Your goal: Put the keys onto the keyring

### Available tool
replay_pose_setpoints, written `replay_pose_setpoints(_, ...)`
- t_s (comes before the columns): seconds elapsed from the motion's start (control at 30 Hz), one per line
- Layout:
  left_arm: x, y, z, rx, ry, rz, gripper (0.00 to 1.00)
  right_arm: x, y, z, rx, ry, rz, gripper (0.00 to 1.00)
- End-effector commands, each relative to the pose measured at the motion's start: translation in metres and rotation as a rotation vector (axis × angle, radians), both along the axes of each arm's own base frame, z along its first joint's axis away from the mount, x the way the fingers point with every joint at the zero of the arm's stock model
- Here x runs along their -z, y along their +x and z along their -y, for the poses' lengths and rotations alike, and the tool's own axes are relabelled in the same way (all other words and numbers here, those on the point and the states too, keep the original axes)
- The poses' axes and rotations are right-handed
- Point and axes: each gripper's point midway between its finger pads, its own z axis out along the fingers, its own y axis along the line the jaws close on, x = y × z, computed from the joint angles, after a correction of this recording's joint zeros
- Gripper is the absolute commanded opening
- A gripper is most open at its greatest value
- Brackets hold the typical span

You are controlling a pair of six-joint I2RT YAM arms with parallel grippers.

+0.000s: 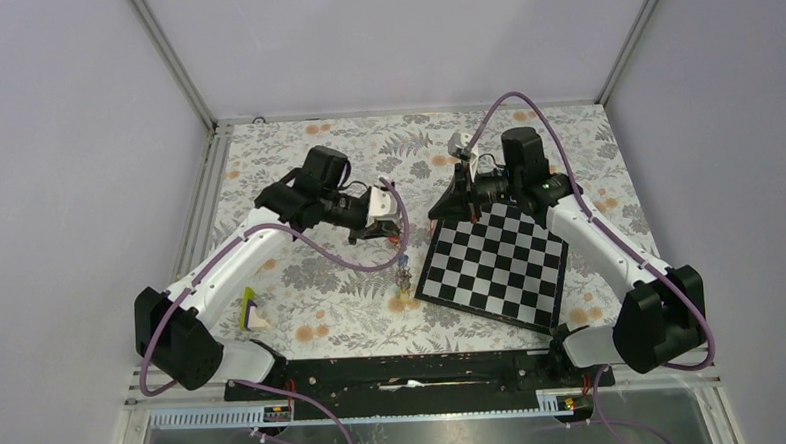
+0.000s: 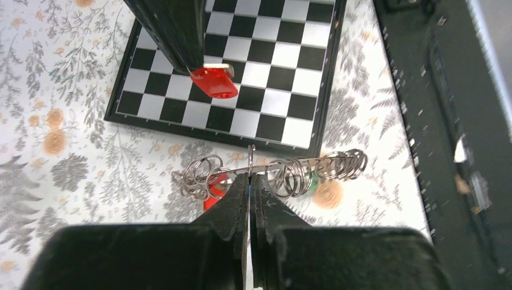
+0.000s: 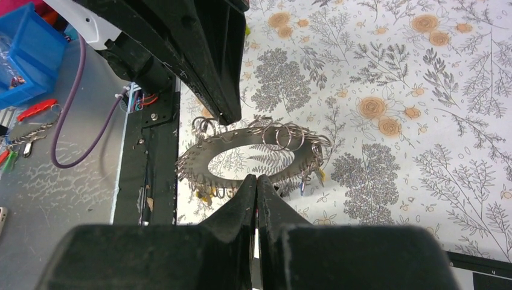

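My left gripper [image 2: 250, 178] is shut on the rim of the keyring [image 2: 275, 164] and holds it edge-on above the cloth. The keyring is a flat dark grey ring hung with several small split rings and a few red, green, blue and yellow keys. In the right wrist view the keyring [image 3: 253, 151] shows its open middle, with the left gripper [image 3: 229, 115] at its far rim. My right gripper [image 2: 202, 65] is shut on a red key [image 2: 215, 83] and holds it above the chessboard, apart from the keyring. From above, the keyring [image 1: 403, 270] hangs below the left gripper [image 1: 397, 232].
A black and white chessboard [image 1: 496, 263] lies tilted right of the keyring, under the right gripper [image 1: 437, 214]. A small yellow-green and white thing [image 1: 252, 311] lies on the floral cloth by the left arm. A black rail [image 1: 415, 366] runs along the near edge.
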Motion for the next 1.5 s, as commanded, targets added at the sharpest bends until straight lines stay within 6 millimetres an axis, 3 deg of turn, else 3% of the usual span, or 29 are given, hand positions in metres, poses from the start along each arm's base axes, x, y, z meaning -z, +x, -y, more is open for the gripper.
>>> replay_pose_setpoints(0.0, -0.019, 0.017, -0.008, 0.058, 0.051, 0.321, 0.00, -0.013, 0.003, 0.002, 0.007, 0.001, 0.072, 0.00)
replay_pose_setpoints(0.23, -0.013, 0.030, -0.013, 0.056, 0.126, 0.445, 0.00, -0.002, 0.001, -0.005, -0.010, 0.046, -0.040, 0.00)
replay_pose_setpoints(0.43, 0.013, 0.046, -0.011, -0.046, 0.196, 0.481, 0.00, 0.009, -0.007, -0.025, -0.056, 0.113, -0.119, 0.00)
replay_pose_setpoints(0.73, -0.004, 0.037, 0.009, -0.236, 0.024, 0.194, 0.00, 0.019, -0.004, -0.032, -0.023, 0.080, -0.091, 0.00)
replay_pose_setpoints(0.97, -0.018, 0.020, 0.024, -0.240, -0.072, -0.008, 0.00, 0.018, -0.006, -0.032, -0.031, 0.083, -0.086, 0.00)
replay_pose_setpoints(1.47, -0.008, 0.036, 0.022, -0.429, -0.050, -0.162, 0.00, 0.005, 0.002, -0.026, -0.004, 0.085, -0.062, 0.00)
